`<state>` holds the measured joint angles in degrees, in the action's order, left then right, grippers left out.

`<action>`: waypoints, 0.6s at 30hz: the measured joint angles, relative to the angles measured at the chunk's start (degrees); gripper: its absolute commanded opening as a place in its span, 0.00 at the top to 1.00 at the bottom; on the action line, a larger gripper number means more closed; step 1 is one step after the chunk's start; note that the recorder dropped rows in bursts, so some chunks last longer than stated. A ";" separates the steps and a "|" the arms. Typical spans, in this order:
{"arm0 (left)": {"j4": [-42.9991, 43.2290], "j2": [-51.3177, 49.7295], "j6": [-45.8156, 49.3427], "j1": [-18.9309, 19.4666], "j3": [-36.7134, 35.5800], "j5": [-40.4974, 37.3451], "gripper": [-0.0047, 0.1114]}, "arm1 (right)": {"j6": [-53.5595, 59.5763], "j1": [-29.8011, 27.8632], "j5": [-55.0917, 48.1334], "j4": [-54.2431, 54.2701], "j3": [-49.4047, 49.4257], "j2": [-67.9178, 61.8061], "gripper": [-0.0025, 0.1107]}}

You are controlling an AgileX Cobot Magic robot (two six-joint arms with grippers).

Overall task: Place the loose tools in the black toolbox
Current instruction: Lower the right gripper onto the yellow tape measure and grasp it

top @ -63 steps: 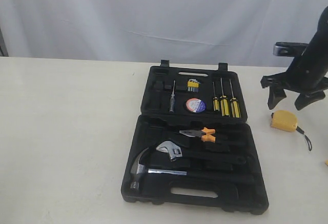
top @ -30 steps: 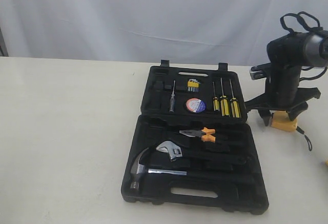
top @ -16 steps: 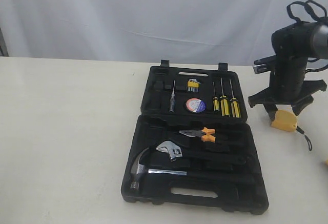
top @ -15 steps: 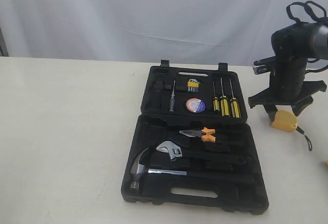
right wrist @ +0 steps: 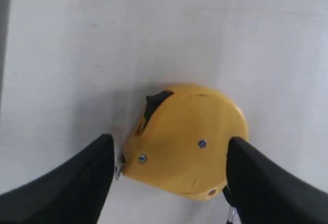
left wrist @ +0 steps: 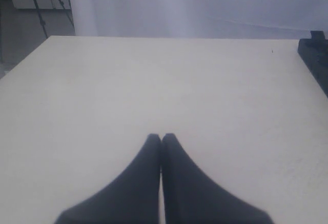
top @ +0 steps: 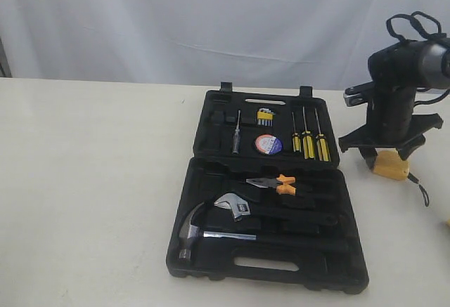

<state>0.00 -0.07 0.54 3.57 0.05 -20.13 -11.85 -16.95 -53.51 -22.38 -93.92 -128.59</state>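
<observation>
Over the bare left side of the desk (left wrist: 154, 80) the left hand (left wrist: 161, 139) hangs pressed together, empty. Mid-desk, the black toolbox (top: 355, 268) lies open, tape roll (top: 268, 144) and pliers (top: 278, 183) seated in their recesses. Near the right edge, the right hand (right wrist: 169, 144) is spread astride the yellow tape measure (top: 391, 167), which lies on the desk ungripped; that one, I reckon, remains to be packed.

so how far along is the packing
Done: the pliers and tape roll lie in toolbox recesses. In hand: the right gripper is open astride the tape measure on the table, not visibly clamped. The left gripper is shut, holding nothing. Left: the tape measure must go in; a yellow sliver at the table's right edge may be another tool, too cropped to tell.
</observation>
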 measured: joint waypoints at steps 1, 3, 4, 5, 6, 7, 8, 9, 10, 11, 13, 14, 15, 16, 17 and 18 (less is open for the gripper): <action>0.00 0.00 0.00 0.00 0.00 0.00 0.96 | -0.13 -0.11 0.01 0.00 0.00 -0.07 0.30; 0.00 0.00 0.00 0.00 0.00 0.00 0.96 | -0.13 -0.21 0.01 -0.18 0.00 -0.22 0.21; 0.00 0.00 0.00 0.00 0.00 0.00 0.96 | -0.13 -0.19 0.01 -0.56 0.00 -0.27 0.18; 0.00 0.00 0.00 0.00 0.00 0.00 0.96 | -0.13 -0.19 -0.16 -1.22 0.00 -0.37 0.17; 0.00 0.00 0.00 0.00 0.00 0.00 0.96 | -0.13 -0.19 -0.46 -1.74 0.00 -0.37 0.17; 0.00 0.00 0.00 0.00 0.00 0.00 0.96 | -0.13 -0.32 -0.56 -2.16 0.00 -0.37 0.17; 0.00 0.00 0.00 0.00 0.00 0.00 0.96 | -0.13 -0.45 -0.85 -2.48 0.00 -0.37 0.17; 0.00 0.00 0.00 0.00 0.00 0.00 0.96 | -0.13 -0.53 -0.98 -2.48 0.00 -0.37 0.17; 0.00 0.00 0.00 0.00 0.00 0.00 0.96 | -0.13 -0.70 -1.09 -2.48 0.00 -0.37 0.17; 0.00 0.00 0.00 0.00 0.00 0.00 0.96 | -0.13 -1.17 -1.22 -2.34 0.00 -0.37 0.17; 0.00 0.00 0.00 0.00 0.00 0.00 0.96 | 0.00 -1.95 -1.22 -0.87 0.00 -0.37 0.17; 0.00 0.00 0.00 0.00 0.00 0.00 0.96 | 0.58 -2.73 -1.22 0.37 0.00 -0.37 0.17; 0.00 0.00 0.00 0.00 0.00 0.00 0.96 | 1.12 -3.31 -0.98 2.01 0.00 -0.49 0.17; 0.00 0.00 0.00 0.00 0.00 0.00 0.96 | 2.08 -4.08 -0.87 3.50 0.00 -0.63 0.17; 0.00 0.00 0.00 0.00 0.00 0.00 0.96 | 3.48 -4.84 -0.64 6.18 0.00 -0.88 0.17; 0.00 0.00 0.00 0.00 0.00 0.00 0.96 | 5.23 -5.56 -0.53 8.18 0.00 -0.90 0.17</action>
<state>0.00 -0.07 0.54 3.57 0.05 -20.13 -6.63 -22.51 -54.05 -14.20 -93.92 -129.49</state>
